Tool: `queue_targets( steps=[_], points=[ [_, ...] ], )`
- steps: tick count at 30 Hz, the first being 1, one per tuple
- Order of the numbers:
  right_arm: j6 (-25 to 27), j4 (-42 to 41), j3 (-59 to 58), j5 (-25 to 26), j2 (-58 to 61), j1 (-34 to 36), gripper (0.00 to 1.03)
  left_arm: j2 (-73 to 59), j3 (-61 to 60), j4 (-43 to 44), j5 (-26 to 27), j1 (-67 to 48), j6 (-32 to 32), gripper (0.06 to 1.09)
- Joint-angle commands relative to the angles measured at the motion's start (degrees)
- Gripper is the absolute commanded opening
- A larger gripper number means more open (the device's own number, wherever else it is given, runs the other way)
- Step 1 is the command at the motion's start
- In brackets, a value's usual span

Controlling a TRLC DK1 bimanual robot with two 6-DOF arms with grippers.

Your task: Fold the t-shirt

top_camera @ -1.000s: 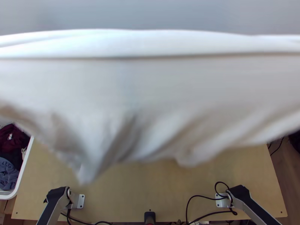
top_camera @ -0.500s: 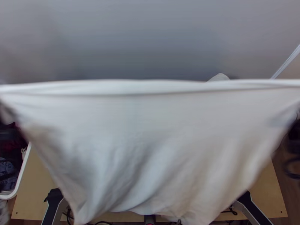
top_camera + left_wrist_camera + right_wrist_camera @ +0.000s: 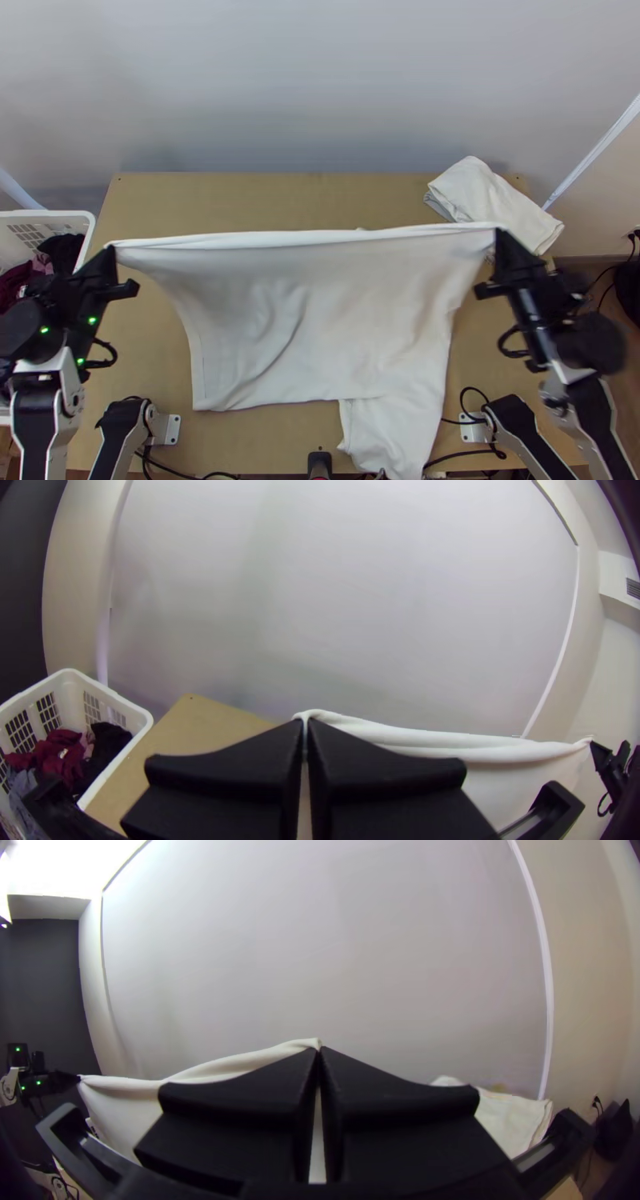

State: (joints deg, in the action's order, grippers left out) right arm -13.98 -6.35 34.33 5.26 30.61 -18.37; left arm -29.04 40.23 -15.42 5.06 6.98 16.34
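The white t-shirt (image 3: 320, 320) is stretched between both grippers, its upper edge taut and its body hanging down toward the table's near edge, with one part trailing lower at the right. My left gripper (image 3: 110, 250) is shut on its upper left corner; in the left wrist view the left gripper (image 3: 305, 727) pinches the cloth (image 3: 400, 737) between its fingertips. My right gripper (image 3: 498, 234) holds the upper right corner, and in the right wrist view the right gripper (image 3: 319, 1052) is closed on the shirt (image 3: 233, 1065).
A folded white cloth (image 3: 488, 196) lies at the table's back right corner. At the left stands a white basket (image 3: 48, 214) with dark and red clothes. Bare wood of the table (image 3: 264, 200) shows behind the shirt. Cables (image 3: 448, 458) run along the near edge.
The shirt has come down and away from the top camera, its upper edge now lower in the picture. Both grippers have come into view, still holding the corners.
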Motion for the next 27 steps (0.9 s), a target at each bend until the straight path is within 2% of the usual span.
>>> queue_targets(
  steps=[1,12,18,27],
  points=[
    [-2.11,-6.04,-3.92,2.39,2.70,0.09,0.03,-3.22,-2.52,3.29,-2.60,-0.48,2.03,0.09],
    [-5.09,-12.20,-2.60,1.69,22.04,1.06,0.03,-22.73,-3.05,13.05,-2.07,-3.73,1.77,0.09],
    [-5.71,-12.28,4.52,1.69,35.92,1.23,0.03,-35.83,0.64,18.41,-1.98,-4.08,1.77,0.09],
    [-6.06,-12.28,18.58,1.69,54.82,2.55,0.03,-53.67,12.86,19.99,-2.60,-4.08,3.53,0.09]
  ],
)
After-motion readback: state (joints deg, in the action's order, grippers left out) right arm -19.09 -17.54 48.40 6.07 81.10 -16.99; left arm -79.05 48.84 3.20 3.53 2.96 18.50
